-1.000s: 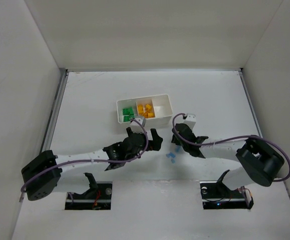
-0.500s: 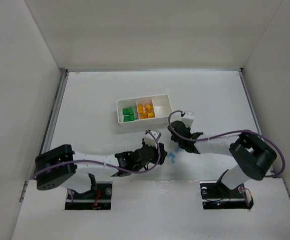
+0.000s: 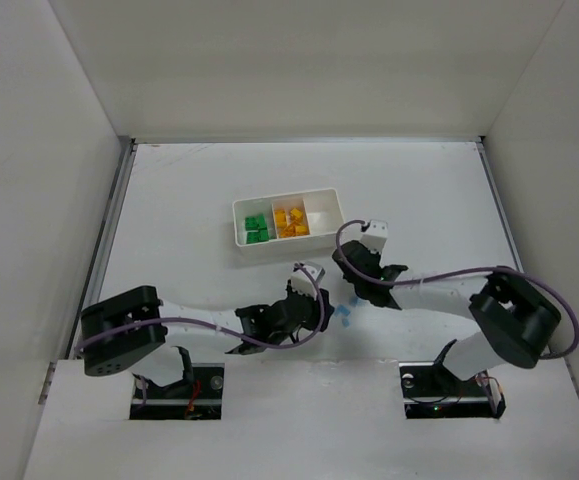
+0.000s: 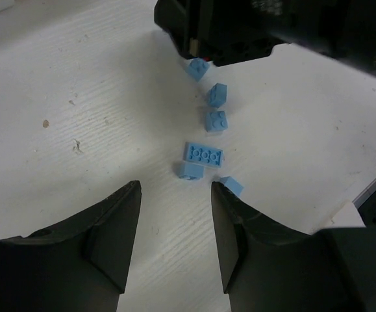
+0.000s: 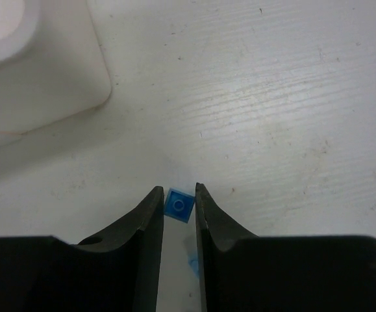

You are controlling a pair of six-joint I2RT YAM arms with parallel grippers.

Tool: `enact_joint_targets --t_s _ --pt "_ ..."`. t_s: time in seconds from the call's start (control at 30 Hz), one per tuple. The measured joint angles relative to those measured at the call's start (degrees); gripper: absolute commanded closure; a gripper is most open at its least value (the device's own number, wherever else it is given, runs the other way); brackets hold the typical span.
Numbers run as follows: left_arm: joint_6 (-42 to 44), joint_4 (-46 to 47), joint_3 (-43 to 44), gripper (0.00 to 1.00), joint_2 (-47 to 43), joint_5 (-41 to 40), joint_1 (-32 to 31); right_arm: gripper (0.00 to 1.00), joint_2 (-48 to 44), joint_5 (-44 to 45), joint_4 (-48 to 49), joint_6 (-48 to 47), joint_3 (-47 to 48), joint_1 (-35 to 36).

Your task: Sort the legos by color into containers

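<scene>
The white three-compartment container holds green legos on the left and orange legos in the middle. Several pale blue legos lie loose on the table in a short row. My left gripper hovers just short of them, open, with nothing between its fingers. My right gripper is shut on one small blue lego down at the table surface. In the top view both grippers meet over the blue legos, the left gripper beside the right gripper.
A corner of the container stands close ahead and left of my right gripper. The right gripper's black body looms just beyond the blue row in the left wrist view. White walls enclose the table.
My left arm has swung back from the container to the blue legos and its jaws have narrowed. My right gripper has closed on a blue lego.
</scene>
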Motion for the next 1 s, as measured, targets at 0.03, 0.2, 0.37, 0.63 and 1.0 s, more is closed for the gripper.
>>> enact_joint_targets --t_s 0.03,0.2,0.37,0.63,1.0 --pt "0.0 0.0 0.0 0.53 0.3 0.0 -0.1 0.83 -2.1 0.0 -0.6 -0.3 -0.4 0.5" --pt "0.1 0.3 0.0 0.52 2.2 0.0 -0.2 0.82 -14.2 -0.3 -1.1 -3.0 -0.6 2.4" --pt "0.4 0.8 0.1 0.52 4.1 0.0 -0.2 0.81 -15.3 -3.2 0.9 -7.9 3.7 1.7" --pt "0.5 1.3 0.5 0.52 6.4 0.0 -0.8 0.66 -3.3 -8.6 5.3 -14.0 15.5 -3.3" --pt "1.6 2.5 3.3 0.54 9.8 0.3 -1.4 0.55 -5.6 -9.4 8.6 -14.6 12.0 -4.1"
